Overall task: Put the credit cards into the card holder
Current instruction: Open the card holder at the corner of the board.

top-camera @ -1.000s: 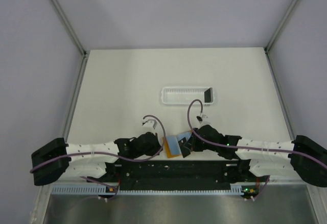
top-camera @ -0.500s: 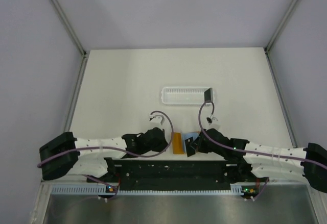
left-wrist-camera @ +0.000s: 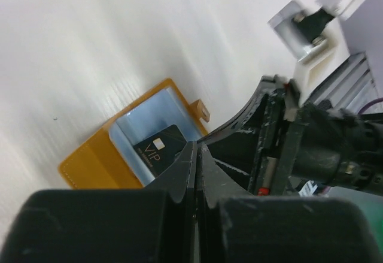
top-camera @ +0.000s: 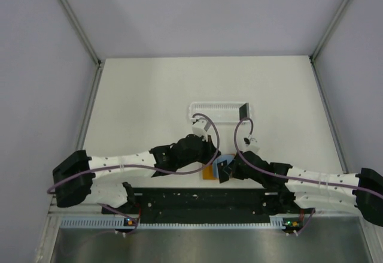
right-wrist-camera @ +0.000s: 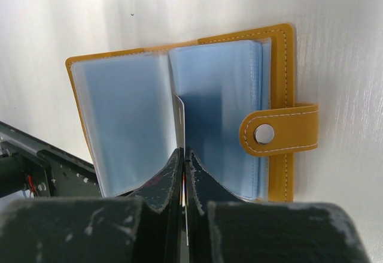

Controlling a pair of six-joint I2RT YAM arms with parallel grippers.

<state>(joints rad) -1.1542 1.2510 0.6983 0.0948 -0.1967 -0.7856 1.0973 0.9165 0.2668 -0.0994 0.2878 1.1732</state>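
The orange card holder (top-camera: 208,172) lies open at the near middle of the table, its pale blue sleeves up (right-wrist-camera: 125,125). Its snap tab (right-wrist-camera: 281,132) points right in the right wrist view. My right gripper (top-camera: 222,170) (right-wrist-camera: 184,150) is shut on a dark credit card (right-wrist-camera: 181,119), held on edge over the holder's middle fold. The left wrist view shows this card's black VIP face (left-wrist-camera: 158,149) above the holder (left-wrist-camera: 90,161). My left gripper (top-camera: 210,155) (left-wrist-camera: 196,145) is shut and empty, just beyond the holder. Another dark card (top-camera: 243,111) stands in the white tray.
The long white slotted tray (top-camera: 209,112) lies beyond the grippers at mid table. A black mounting frame (top-camera: 203,200) runs along the near edge between the arm bases. Grey walls enclose the table on three sides.
My left arm has swung from the holder's left to its far side, towards the tray. My right gripper and its card have barely moved.
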